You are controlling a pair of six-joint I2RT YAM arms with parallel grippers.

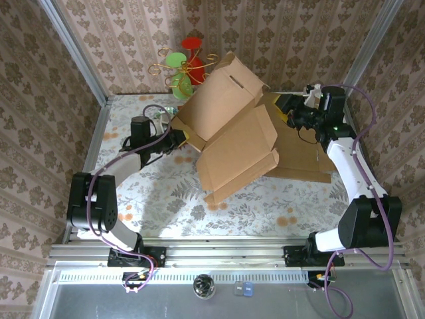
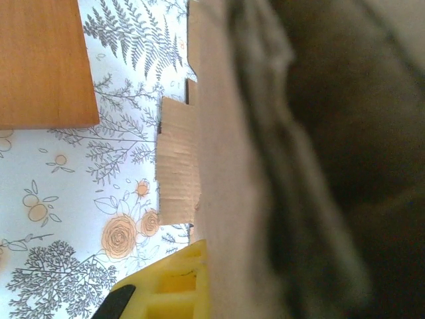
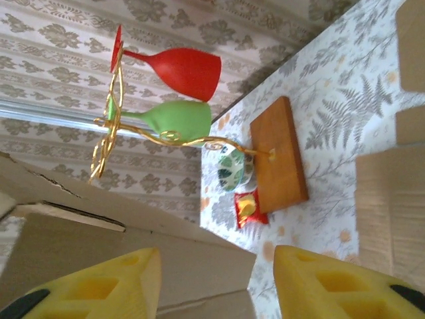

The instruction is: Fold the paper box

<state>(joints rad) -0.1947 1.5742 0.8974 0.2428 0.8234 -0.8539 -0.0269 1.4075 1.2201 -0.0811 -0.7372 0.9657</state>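
across the middle of the floral-printed table (image 1: 166, 193) sprawls the paper box (image 1: 232, 133), matte brown corrugated card with broad panels tilted up and flaps splayed. at its left edge the left gripper (image 1: 178, 139) is clenched on the card, a moulded yellow finger (image 2: 176, 286) beside the raw cut edge. by the far right corner the right gripper (image 1: 292, 114) stands released, blocky yellow fingers (image 3: 332, 286) apart. at the far edge a smooth red glass (image 3: 182, 70) and a green glass (image 3: 179, 119) hang on curled gold wire (image 3: 199, 143).
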